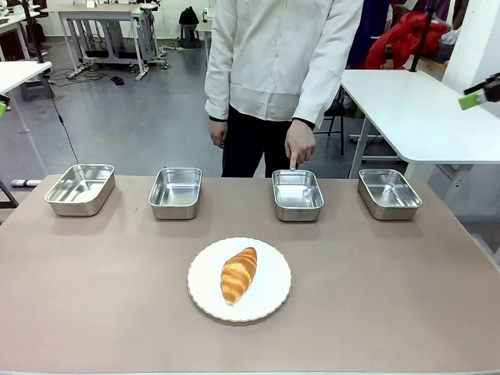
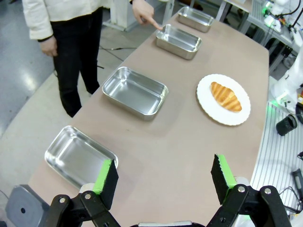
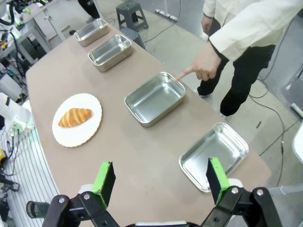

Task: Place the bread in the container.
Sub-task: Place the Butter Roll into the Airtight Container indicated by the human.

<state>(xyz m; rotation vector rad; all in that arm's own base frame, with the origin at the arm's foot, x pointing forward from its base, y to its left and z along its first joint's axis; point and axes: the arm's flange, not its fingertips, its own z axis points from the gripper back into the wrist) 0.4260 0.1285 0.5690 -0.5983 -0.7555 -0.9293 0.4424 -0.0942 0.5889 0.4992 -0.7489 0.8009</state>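
Observation:
The bread (image 1: 239,274), a golden-brown croissant, lies on a round white plate (image 1: 269,293) at the table's near middle. It also lies in the left wrist view (image 2: 226,96) and the right wrist view (image 3: 75,117). A person's hand (image 1: 299,146) points a finger at the rim of the container (image 1: 298,194), the third steel pan from the left, which is empty. My left gripper (image 2: 164,176) hangs open high above the table's left end. My right gripper (image 3: 160,180) hangs open above the right end, far from the bread.
Three more empty steel pans stand in the same far row: far left (image 1: 80,188), second from left (image 1: 175,192) and far right (image 1: 388,193). The person stands at the far edge behind the pointed-at pan. A white table (image 1: 422,109) stands behind on the right.

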